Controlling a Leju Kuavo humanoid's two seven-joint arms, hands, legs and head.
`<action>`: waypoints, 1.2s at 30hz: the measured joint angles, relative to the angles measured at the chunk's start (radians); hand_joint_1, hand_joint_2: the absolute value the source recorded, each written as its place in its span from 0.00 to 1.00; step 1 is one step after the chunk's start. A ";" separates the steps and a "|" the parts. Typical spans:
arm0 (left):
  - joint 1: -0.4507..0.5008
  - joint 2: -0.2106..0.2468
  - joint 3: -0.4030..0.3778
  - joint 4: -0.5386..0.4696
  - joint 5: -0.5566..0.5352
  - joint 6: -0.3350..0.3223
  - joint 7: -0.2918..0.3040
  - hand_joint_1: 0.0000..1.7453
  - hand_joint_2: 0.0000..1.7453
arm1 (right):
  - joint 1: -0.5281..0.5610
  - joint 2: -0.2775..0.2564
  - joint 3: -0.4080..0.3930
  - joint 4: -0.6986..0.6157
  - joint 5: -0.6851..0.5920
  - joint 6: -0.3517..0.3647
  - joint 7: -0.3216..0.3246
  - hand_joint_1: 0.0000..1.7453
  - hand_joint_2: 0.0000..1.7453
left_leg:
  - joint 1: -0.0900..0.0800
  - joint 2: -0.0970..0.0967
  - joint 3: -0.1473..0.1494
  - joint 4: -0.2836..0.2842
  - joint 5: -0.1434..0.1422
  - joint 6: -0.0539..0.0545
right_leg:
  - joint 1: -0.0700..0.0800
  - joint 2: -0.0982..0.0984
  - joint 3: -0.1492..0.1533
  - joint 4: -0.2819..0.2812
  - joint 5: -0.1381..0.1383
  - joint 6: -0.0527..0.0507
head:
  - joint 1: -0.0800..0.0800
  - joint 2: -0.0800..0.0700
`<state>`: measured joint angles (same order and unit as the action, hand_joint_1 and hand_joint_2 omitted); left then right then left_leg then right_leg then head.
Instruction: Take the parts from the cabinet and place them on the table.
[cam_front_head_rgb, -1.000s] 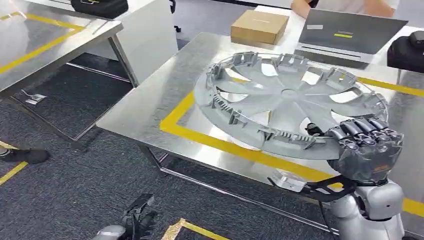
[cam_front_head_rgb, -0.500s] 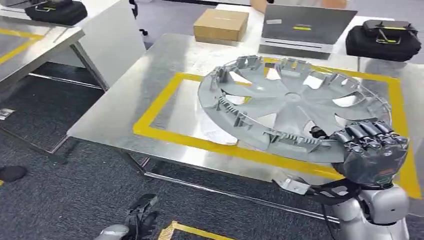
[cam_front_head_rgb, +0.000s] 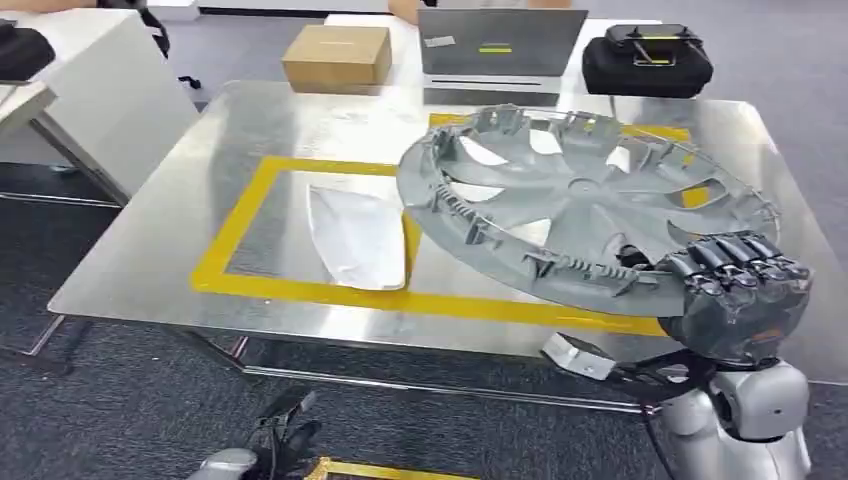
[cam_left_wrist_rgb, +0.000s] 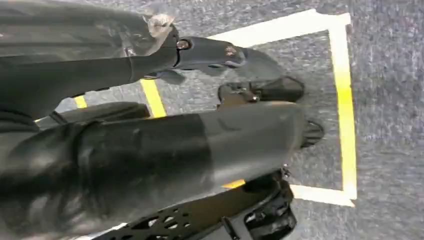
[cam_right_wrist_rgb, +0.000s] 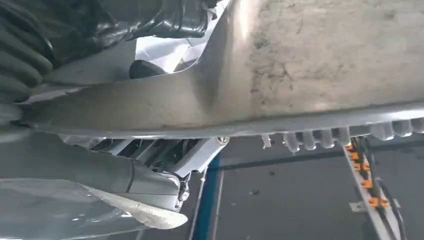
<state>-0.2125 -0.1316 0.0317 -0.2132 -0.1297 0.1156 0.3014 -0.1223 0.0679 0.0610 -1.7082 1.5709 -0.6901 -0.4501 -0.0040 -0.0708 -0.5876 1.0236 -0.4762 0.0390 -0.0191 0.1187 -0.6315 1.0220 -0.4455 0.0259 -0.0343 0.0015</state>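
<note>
In the head view the right hand grips the near rim of the large grey plastic wheel cover, its dark fingers curled over the edge. The cover hangs tilted above the shiny steel desk, over the right part of the yellow tape rectangle, inner ribbed side up. To set it down well, I judge the hand should lower until the far rim meets the desk first, then let the near rim settle flat inside the tape — releasing early would let it slap down and slide. A brown cardboard box, a grey laptop and a black bag sit along the far edge, well apart from the drop zone. The left hand hangs low beside the body; whether its fingers are apart or together I cannot tell.

The left wrist view looks down at grey carpet with yellow floor tape.

In the right wrist view the cover's pale underside spans the frame, the hand clamped on its rim — a one-sided hold, so slow, level motion is safest.
</note>
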 joint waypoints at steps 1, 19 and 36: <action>-0.002 0.000 0.000 0.000 0.000 0.000 0.000 0.00 0.00 | 0.000 -0.002 0.001 0.000 0.000 0.000 0.007 1.00 1.00 | -0.001 0.008 0.002 -0.006 0.002 0.000 | 0.000 0.009 0.000 -0.005 0.004 0.007 | 0.000 0.000; -0.005 -0.005 -0.005 0.000 0.021 0.008 -0.003 0.00 0.00 | -0.078 -0.096 0.170 0.081 0.000 0.000 0.323 1.00 1.00 | 0.006 0.077 0.005 -0.020 0.014 0.006 | -0.003 -0.118 0.029 -0.012 -0.016 0.015 | 0.011 0.000; -0.009 0.002 -0.043 0.000 0.020 -0.001 -0.010 0.00 0.00 | -0.377 -0.209 0.770 0.593 -0.073 0.000 0.597 1.00 1.00 | 0.011 0.078 -0.001 -0.027 0.023 -0.041 | 0.001 -0.121 0.021 -0.009 -0.011 0.005 | 0.013 0.000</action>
<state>-0.2217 -0.1297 -0.0114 -0.2132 -0.1095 0.1148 0.2911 -0.4995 -0.1415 0.8308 -1.1157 1.4984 -0.6901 0.1468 0.0065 0.0073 -0.5885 0.9963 -0.4529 -0.0016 -0.0185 -0.0024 -0.6109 1.0134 -0.4565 0.0305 -0.0217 0.0015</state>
